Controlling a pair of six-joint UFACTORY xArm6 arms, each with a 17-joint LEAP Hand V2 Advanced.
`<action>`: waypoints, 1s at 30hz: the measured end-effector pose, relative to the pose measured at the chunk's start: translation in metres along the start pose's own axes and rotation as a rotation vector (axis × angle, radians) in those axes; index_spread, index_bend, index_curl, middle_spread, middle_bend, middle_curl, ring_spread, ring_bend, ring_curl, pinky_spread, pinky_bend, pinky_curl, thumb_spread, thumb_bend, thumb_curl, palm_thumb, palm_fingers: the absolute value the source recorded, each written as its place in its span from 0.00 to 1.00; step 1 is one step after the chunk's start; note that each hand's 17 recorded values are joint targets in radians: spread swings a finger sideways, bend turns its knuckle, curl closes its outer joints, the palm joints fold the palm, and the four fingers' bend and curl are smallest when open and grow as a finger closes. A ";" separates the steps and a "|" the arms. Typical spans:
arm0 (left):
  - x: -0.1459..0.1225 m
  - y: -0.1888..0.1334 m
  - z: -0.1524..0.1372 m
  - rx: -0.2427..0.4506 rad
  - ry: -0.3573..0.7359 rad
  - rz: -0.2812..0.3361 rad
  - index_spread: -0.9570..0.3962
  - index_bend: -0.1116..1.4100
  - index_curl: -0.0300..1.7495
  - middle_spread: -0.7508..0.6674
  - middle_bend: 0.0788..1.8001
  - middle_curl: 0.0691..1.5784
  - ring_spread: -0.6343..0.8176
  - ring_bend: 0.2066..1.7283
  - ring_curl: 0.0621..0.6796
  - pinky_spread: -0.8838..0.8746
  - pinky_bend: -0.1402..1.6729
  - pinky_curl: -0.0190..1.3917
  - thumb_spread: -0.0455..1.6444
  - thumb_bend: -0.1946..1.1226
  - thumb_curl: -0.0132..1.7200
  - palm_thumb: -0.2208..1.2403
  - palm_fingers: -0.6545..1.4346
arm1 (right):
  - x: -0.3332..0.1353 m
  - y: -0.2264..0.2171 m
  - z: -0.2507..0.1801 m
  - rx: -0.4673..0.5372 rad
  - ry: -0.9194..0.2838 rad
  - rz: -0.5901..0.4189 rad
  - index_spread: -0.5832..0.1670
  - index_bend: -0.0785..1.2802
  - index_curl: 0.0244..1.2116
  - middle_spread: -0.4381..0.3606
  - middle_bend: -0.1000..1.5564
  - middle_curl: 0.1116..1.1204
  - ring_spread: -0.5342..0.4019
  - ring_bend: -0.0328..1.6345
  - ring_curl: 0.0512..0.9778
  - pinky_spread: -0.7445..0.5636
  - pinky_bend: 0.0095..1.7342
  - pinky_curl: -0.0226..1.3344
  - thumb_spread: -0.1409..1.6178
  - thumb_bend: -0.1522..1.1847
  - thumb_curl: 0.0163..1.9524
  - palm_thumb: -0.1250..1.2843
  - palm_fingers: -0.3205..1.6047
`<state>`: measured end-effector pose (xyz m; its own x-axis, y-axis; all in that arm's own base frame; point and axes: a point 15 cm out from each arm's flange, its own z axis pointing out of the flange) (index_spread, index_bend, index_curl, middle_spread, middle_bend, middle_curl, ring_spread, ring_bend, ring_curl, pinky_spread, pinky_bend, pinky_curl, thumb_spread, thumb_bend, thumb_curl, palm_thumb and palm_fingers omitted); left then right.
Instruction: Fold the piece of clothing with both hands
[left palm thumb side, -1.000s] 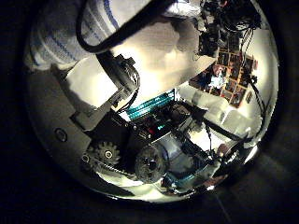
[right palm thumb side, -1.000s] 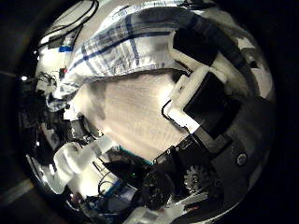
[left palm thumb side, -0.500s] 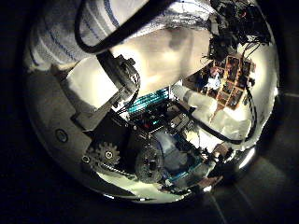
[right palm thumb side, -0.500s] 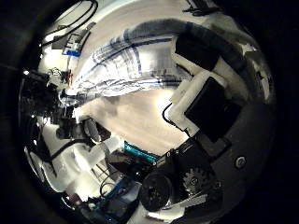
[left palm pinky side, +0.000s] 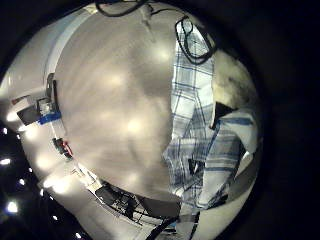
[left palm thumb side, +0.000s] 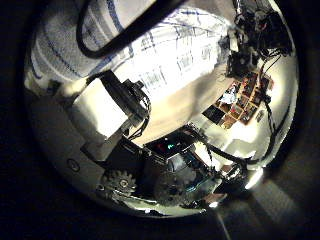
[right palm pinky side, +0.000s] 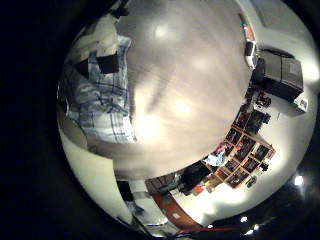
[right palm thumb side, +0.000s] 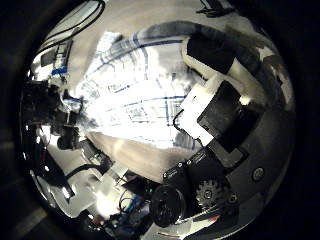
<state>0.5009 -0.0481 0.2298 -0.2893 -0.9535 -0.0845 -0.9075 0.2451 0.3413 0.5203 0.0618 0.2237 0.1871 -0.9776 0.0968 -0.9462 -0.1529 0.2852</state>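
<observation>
A checked shirt (left palm pinky side: 190, 90) lies along one side of the wooden table (left palm pinky side: 100, 90) in the left little finger side palm view, and its near end is bunched round my left hand's fingers (left palm pinky side: 225, 150). In the left thumb side palm view the shirt (left palm thumb side: 170, 60) hangs spread just past my left hand (left palm thumb side: 120, 100). In the right thumb side palm view the shirt (right palm thumb side: 140, 90) spreads out beyond my right hand (right palm thumb side: 225, 100), with light showing through it. In the right little finger side palm view the shirt (right palm pinky side: 100, 105) is gathered at my right hand's fingers (right palm pinky side: 105, 65) beside bare table (right palm pinky side: 190, 80).
A small device (left palm pinky side: 48, 100) sits near the table's far edge. A dark box (right palm pinky side: 280, 70) stands past the table. Shelves (right palm pinky side: 240, 160) stand in the room behind; they also show in the left thumb side palm view (left palm thumb side: 240, 100).
The shirt now fills more of both thumb side views and looks spread and raised off the table. Both palm cameras have shifted, so both hands have moved with the cloth.
</observation>
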 end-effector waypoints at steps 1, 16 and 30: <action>-0.003 -0.005 0.003 0.006 0.002 -0.003 0.30 0.27 0.80 0.13 0.44 0.69 0.15 0.68 0.69 0.18 0.52 0.62 0.70 0.13 0.28 0.63 0.46 | 0.005 -0.003 0.004 0.002 -0.003 0.009 0.35 0.71 0.71 0.34 0.77 0.73 0.34 0.83 0.69 0.40 0.79 0.45 0.77 0.09 0.29 0.65 0.68; -0.031 -0.002 -0.045 0.198 0.071 -0.059 0.63 0.16 0.47 0.69 0.04 0.36 0.60 0.42 0.41 0.61 0.32 0.50 0.70 0.12 0.22 0.43 0.25 | 0.068 0.013 -0.053 0.141 -0.038 0.108 0.21 0.27 0.44 0.34 0.41 0.45 0.42 0.62 0.46 0.59 0.57 0.33 0.80 0.09 0.21 0.42 0.18; -0.001 0.091 -0.025 0.217 0.100 0.016 0.70 0.18 0.31 0.72 0.05 0.21 0.69 0.35 0.31 0.74 0.28 0.37 0.71 0.13 0.19 0.40 0.31 | 0.078 0.099 -0.065 0.122 -0.035 -0.034 0.21 0.24 0.36 0.34 0.36 0.35 0.43 0.50 0.34 0.71 0.41 0.22 0.81 0.10 0.18 0.44 0.24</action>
<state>0.4262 -0.0288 0.2848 -0.2820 -0.9593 0.0162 -0.9504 0.2816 0.1319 0.4583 -0.0203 0.3215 0.2126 -0.9756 0.0549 -0.9648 -0.2007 0.1699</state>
